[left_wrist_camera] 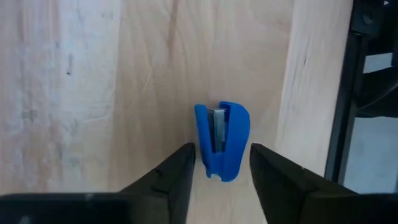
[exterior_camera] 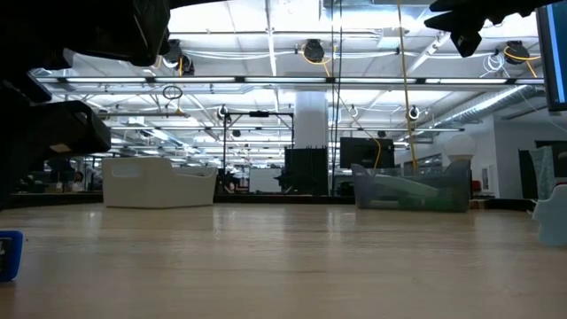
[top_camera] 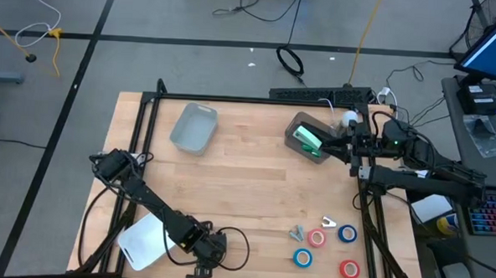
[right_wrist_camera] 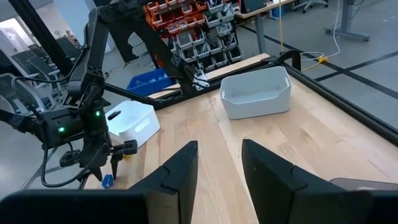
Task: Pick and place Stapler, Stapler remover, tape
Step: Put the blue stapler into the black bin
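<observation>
A small blue stapler (left_wrist_camera: 222, 140) remover with a metal strip down its middle lies flat on the wooden table near the front edge. It also shows in the right wrist view (right_wrist_camera: 107, 181). My left gripper (left_wrist_camera: 222, 157) points down over it, open, with one finger close on each side. Two red tape rolls (top_camera: 316, 237) (top_camera: 349, 268) and two blue ones (top_camera: 347, 234) (top_camera: 302, 258) lie flat at the near right. Two small metal stapler removers (top_camera: 298, 233) (top_camera: 328, 220) lie beside them. My right gripper (right_wrist_camera: 219, 168) waits open and empty, raised at the far right. My left gripper comes from above, slanting down, and its fingers (left_wrist_camera: 186, 163) stand along the stapler remover's two long sides (left_wrist_camera: 199, 134). The gaps are too thin for me to tell whether either finger touches it. The stapler remover rests flat on the table.
A white bin (top_camera: 147, 239) stands just left of my left gripper at the near edge. A grey bin (top_camera: 194, 127) is at the far left. A clear bin (top_camera: 308, 137) holding something green sits at the far right. A black frame (top_camera: 233, 99) runs along the table's edges.
</observation>
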{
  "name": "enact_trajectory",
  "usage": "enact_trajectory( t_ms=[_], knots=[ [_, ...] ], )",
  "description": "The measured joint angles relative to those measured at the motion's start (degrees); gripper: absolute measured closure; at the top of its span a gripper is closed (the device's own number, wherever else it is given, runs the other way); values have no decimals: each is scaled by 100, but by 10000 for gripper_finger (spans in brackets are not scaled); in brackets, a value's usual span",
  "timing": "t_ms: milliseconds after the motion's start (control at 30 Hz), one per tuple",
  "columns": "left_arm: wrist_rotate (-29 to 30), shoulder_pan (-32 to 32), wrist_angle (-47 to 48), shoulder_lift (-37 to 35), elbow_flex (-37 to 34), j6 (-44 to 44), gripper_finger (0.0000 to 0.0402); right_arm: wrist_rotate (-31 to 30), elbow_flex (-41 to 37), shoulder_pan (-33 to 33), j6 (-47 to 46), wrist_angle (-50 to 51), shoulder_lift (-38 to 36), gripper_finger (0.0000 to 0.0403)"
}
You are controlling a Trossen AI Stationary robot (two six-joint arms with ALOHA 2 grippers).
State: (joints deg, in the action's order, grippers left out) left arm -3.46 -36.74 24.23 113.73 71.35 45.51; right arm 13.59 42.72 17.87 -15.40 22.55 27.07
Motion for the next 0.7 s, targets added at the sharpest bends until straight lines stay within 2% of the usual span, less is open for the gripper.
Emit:
enact_trajectory(
  t_ms=[200, 367, 500, 700],
  knots=[
    [169, -3, -21, 11, -8, -23, 308, 1, 0, 0, -13, 1, 0, 287],
    [223, 4, -77, 15, -9, -3, 344, 2, 0, 0, -15, 0, 0, 287],
    [223, 24, -98, 17, -9, 179, 349, 2, 0, 0, -20, 0, 0, 287],
    [194, 155, -56, -27, -12, 401, 325, 19, -2, 0, -44, 0, 8, 287]
  ],
)
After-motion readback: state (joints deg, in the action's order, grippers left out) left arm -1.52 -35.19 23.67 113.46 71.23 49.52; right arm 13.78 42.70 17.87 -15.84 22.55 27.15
